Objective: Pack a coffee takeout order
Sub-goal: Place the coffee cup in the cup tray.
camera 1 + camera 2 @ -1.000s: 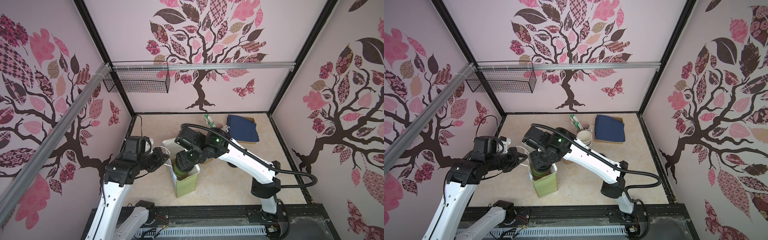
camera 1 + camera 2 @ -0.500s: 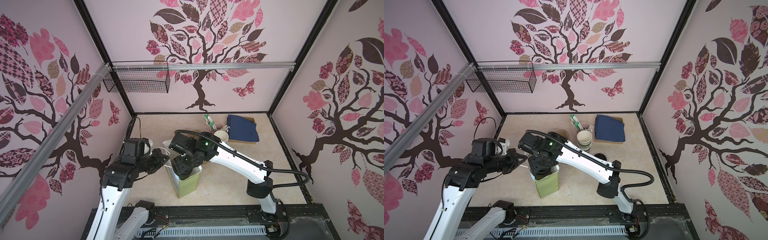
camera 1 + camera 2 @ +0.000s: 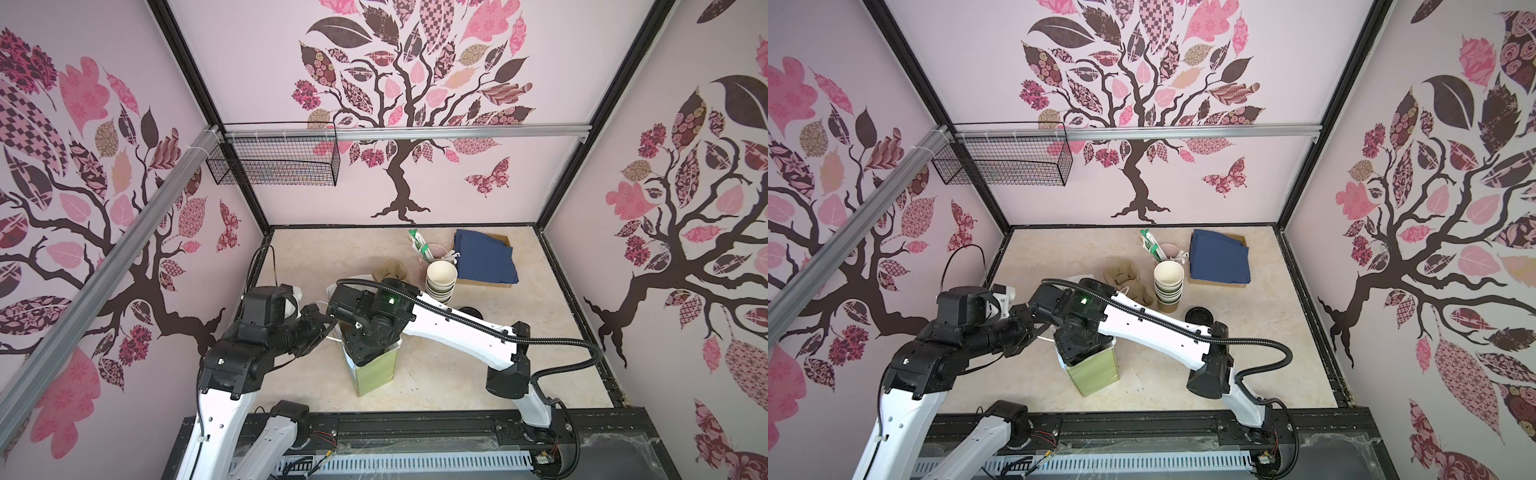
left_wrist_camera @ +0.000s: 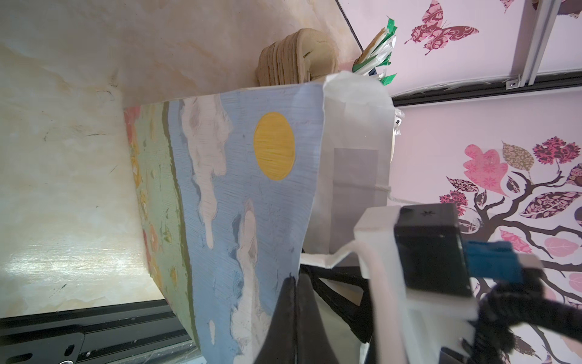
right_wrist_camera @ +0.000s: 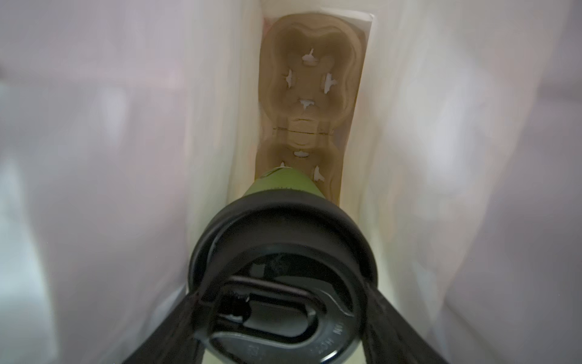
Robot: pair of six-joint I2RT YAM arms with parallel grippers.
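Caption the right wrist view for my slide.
Inside the paper bag, the right gripper grips the olive-green cup by its black lid over one well of the pulp carrier.

In both top views: from high above the near edge, facing steeply down and forward, wide on the whole tabletop [image 3: 457, 382] in the lower centre of frame; coverage nearly identical. In the left wrist view: close against one outer face of the paper bag [image 4: 245, 189], also seen lower centre in both top views. In the right wrist view: very close, down inside that bag, past the lidded cup [image 5: 283, 220] to the carrier [image 5: 308, 78]
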